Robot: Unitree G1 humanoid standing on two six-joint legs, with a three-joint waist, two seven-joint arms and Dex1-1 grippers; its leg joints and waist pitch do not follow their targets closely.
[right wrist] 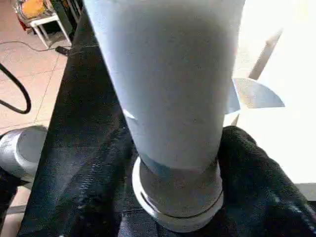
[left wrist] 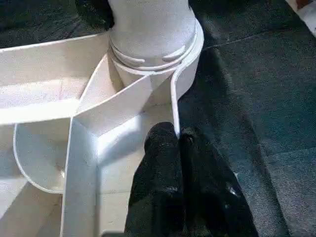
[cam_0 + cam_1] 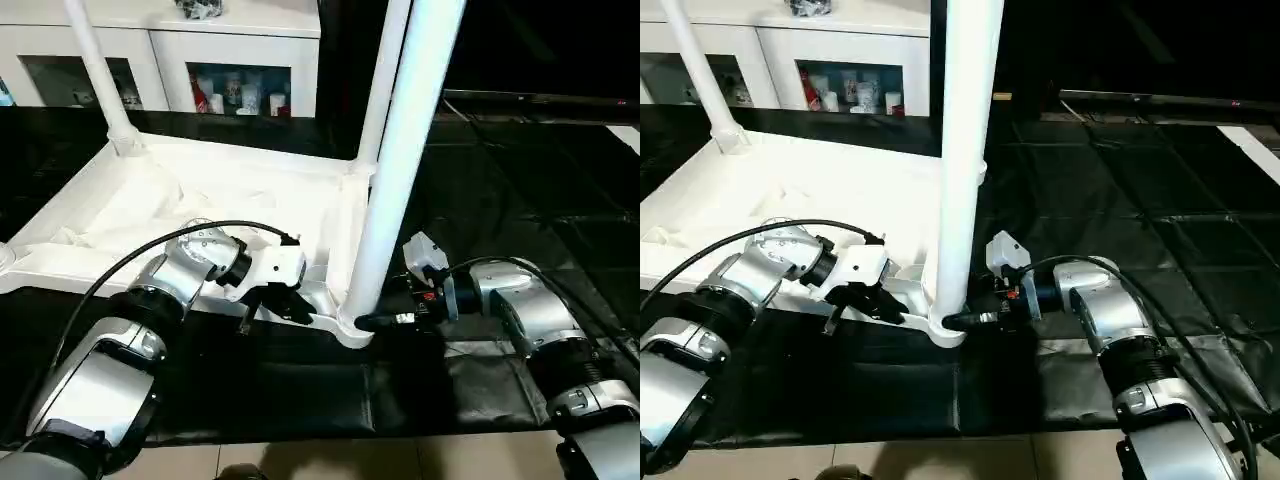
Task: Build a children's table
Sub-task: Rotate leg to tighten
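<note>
The left tool (image 3: 268, 308) has its two black fingers (image 2: 170, 163) closed on the rim of the white plastic table top (image 3: 140, 215) just beside the near corner socket, at about nine o'clock from the leg base. The right tool (image 3: 385, 320) stands with one black finger (image 1: 256, 168) on each side of the foot of the near long tapered white plastic leg (image 3: 400, 160), at about three o'clock from it; whether the fingers press the leg cannot be told.

The table top lies upside down, ribbed underside up, on a black sheet (image 3: 500, 200) covering a raised work table. The near leg stands upright in its rounded corner lobe socket (image 2: 153, 54). A second white leg (image 3: 380, 90) rises behind it at twelve o'clock, and a third white leg (image 3: 95, 65) stands at the far corner, around ten o'clock.

A white glass-door cabinet (image 3: 240, 60) sits beyond the table at eleven o'clock.
</note>
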